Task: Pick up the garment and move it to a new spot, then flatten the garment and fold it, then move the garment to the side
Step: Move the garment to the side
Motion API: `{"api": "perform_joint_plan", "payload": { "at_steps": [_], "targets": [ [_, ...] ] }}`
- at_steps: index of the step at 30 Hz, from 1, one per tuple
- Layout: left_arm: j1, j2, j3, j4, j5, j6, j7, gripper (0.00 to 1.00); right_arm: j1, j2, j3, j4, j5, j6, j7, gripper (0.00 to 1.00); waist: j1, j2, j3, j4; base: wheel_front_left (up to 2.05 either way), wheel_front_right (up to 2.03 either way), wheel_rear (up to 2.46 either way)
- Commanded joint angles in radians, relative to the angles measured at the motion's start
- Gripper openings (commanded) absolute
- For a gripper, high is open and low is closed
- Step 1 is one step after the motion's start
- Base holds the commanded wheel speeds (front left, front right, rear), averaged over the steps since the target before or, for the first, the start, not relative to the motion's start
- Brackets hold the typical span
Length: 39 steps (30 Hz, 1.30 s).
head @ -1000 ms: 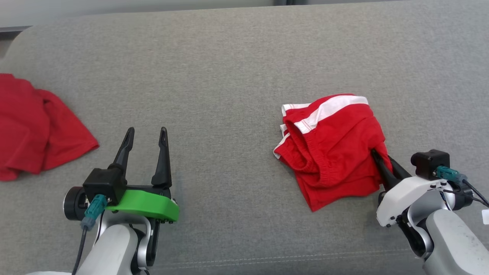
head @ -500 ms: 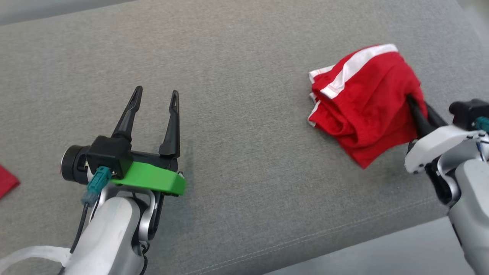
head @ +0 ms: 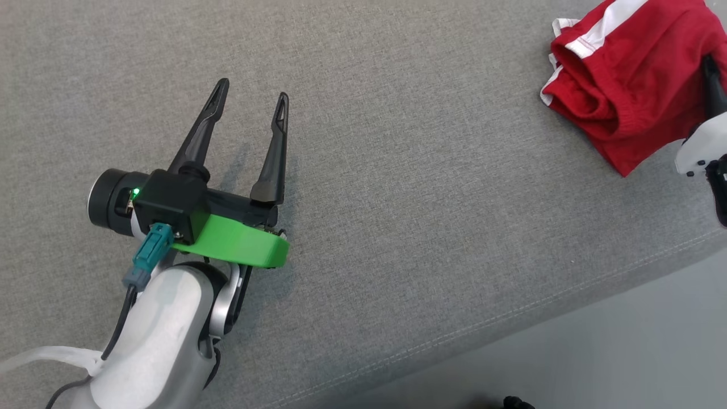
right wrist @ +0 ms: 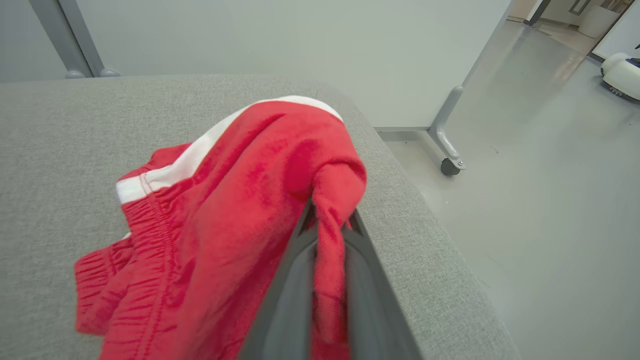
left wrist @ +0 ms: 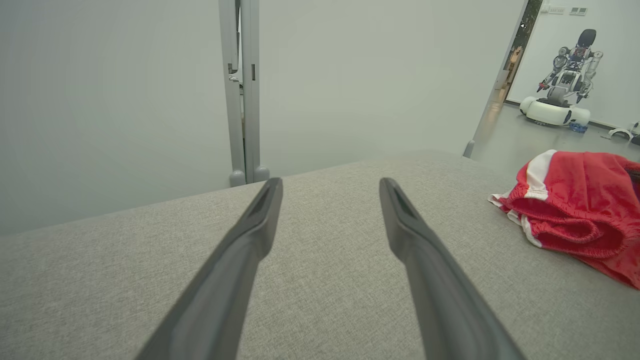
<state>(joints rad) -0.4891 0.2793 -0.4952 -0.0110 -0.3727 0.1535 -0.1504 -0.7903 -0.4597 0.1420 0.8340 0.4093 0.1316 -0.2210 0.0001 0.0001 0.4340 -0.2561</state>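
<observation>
- Right tool [right wrist: 327, 220] clenched on a fold of the red garment [head: 625, 85], which lies bunched near the grey worktop's [head: 397, 199] right edge.
- Left tool [head: 253, 91] released over bare fabric, well apart.
- Wheeled screen foot [right wrist: 448, 155] stands beyond that edge.

PrimeBot's left gripper [head: 253, 90] shows two long, tapering dark fingers [head: 199, 136] and a black block [head: 170, 199] beside a bright green bracket [head: 238, 247], with a teal connector [head: 149, 255] and black cable [head: 116, 335] just beside that bracket and a pale grey forearm [head: 159, 341] beneath it.
</observation>
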Motion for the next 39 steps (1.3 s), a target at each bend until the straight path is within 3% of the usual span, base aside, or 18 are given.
{"api": "perform_joint_plan", "payload": {
  "at_steps": [1, 4, 5, 7, 17, 21, 27, 28, 31, 39],
  "targets": [
    [-0.023, 0.014, -0.002, -0.017, 0.009, 0.0, 0.006, 1.0, -0.04, -0.01, 0.02, 0.037, 0.008, -0.002, -0.011, 0.0, -0.0001, -0.0001, 0.04, 0.004, 0.0, 0.0, 0.0],
    [-0.025, 0.019, -0.007, -0.031, 0.015, -0.001, 0.015, 1.0, -0.079, -0.025, 0.031, 0.118, 0.013, -0.002, -0.003, 0.0, -0.0001, -0.0001, 0.048, 0.014, 0.0, 0.0, 0.0],
    [-0.028, 0.019, -0.008, -0.035, 0.017, 0.0, 0.015, 1.0, -0.092, -0.025, 0.029, 0.144, 0.017, -0.002, -0.001, 0.05, -0.0001, -0.0001, 0.049, 0.017, 0.0, 0.0, 0.0],
    [-0.029, 0.022, -0.006, -0.04, 0.016, 0.006, 0.015, 1.0, -0.115, -0.028, 0.031, 0.188, 0.018, -0.002, -0.004, 1.0, -0.0001, -0.0001, 0.049, 0.022, 0.0, 0.0, 0.0],
    [0.003, 0.022, 0.002, -0.034, -0.003, 0.017, -0.003, 1.0, -0.156, -0.061, 0.023, 0.329, -0.008, -0.002, -0.03, 1.0, -0.0001, -0.0001, 0.011, 0.006, 0.0, 0.0, 0.0],
    [0.024, 0.021, 0.006, -0.02, -0.017, 0.021, -0.011, 1.0, -0.16, -0.066, 0.009, 0.312, -0.029, -0.002, -0.042, 1.0, -0.0001, -0.0001, -0.032, -0.008, 0.0, 0.0, 0.0],
    [0.074, 0.036, 0.025, -0.003, -0.036, 0.04, -0.027, 1.0, -0.052, -0.021, -0.088, 0.055, -0.054, -0.002, -0.044, 1.0, -0.0001, -0.0001, -0.107, -0.028, 0.0, 0.0, 0.0],
    [0.093, 0.039, 0.031, -0.001, -0.041, 0.047, -0.033, 1.0, 0.006, 0.012, -0.12, -0.053, -0.078, -0.002, -0.044, 1.0, -0.0001, -0.0001, -0.132, -0.026, 0.0, 0.0, 0.0],
    [0.121, 0.041, 0.042, -0.001, -0.051, 0.058, -0.041, 1.0, 0.104, 0.065, -0.164, -0.208, -0.118, -0.002, -0.044, 1.0, -0.0001, -0.0001, -0.164, -0.016, 0.0, 0.0, 0.0],
    [0.189, 0.033, 0.069, 0.004, -0.081, 0.083, -0.072, 1.0, 0.353, 0.214, -0.198, -0.526, -0.186, -0.002, -0.044, 1.0, -0.0001, -0.0001, -0.236, 0.06, 0.0, 0.0, 0.0]
  ]
}}
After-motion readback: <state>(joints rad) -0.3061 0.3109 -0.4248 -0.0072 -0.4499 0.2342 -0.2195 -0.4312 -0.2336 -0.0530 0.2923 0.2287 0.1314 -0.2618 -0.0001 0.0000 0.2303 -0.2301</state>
